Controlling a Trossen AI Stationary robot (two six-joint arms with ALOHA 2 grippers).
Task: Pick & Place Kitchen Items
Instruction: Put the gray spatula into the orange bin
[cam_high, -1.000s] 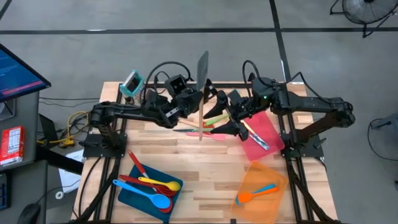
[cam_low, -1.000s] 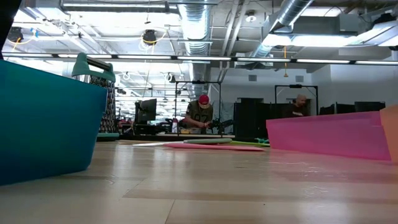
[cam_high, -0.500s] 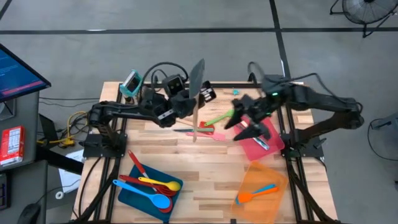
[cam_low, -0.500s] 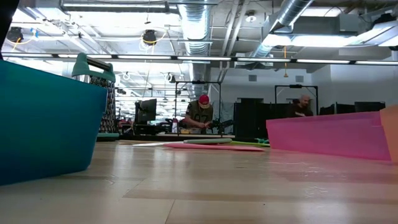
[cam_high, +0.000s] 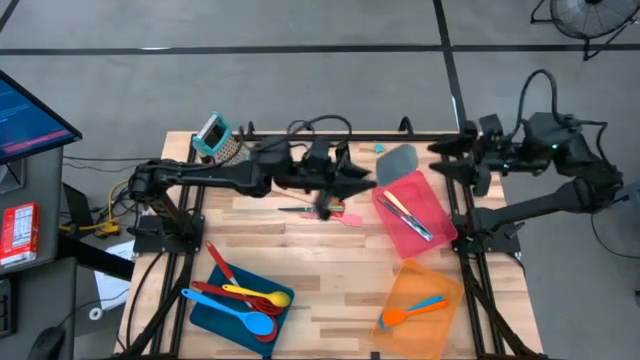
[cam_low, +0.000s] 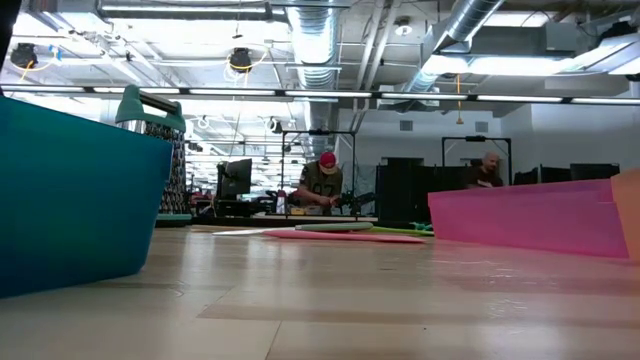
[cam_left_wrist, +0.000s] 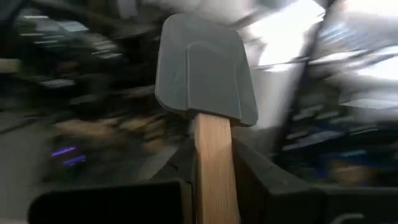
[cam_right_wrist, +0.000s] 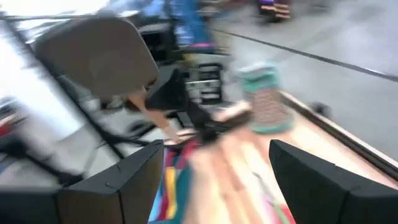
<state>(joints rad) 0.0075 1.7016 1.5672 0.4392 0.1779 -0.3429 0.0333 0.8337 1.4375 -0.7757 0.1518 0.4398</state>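
Observation:
A spatula with a grey head (cam_high: 398, 160) and a wooden handle is held up in the air by my left gripper (cam_high: 352, 181), which is shut on it over the table's middle. In the left wrist view the grey head (cam_left_wrist: 205, 71) stands out past my fingers. The head hovers by the far left corner of the pink tray (cam_high: 420, 225). My right gripper (cam_high: 442, 160) is open and holds nothing, by the table's far right edge. In its wrist view (cam_right_wrist: 217, 180) it faces the spatula head (cam_right_wrist: 99, 59). More utensils (cam_high: 335, 212) lie flat on the table. My left gripper pinches the spatula's wooden handle (cam_left_wrist: 214, 171) between its two fingers, below the head. The handle runs forward along the fingers, which point about level toward the table's right. The spatula is lifted clear, head outward. The handle's rear end is hidden by the gripper.
The pink tray holds a few utensils (cam_high: 408, 215). An orange tray (cam_high: 430, 285) with an orange and blue spoon stands at the near right. A blue tray (cam_high: 215, 310) with red, yellow and blue spoons is near left. A box grater (cam_high: 215, 138) is far left. People work far behind the table (cam_low: 322, 185).
My left gripper has swung toward the table's right and tipped over, so the spatula, which stood with its head up, now points level to the right with its head by the pink tray. My right gripper, still open, has drawn back from the table's middle toward its right edge.

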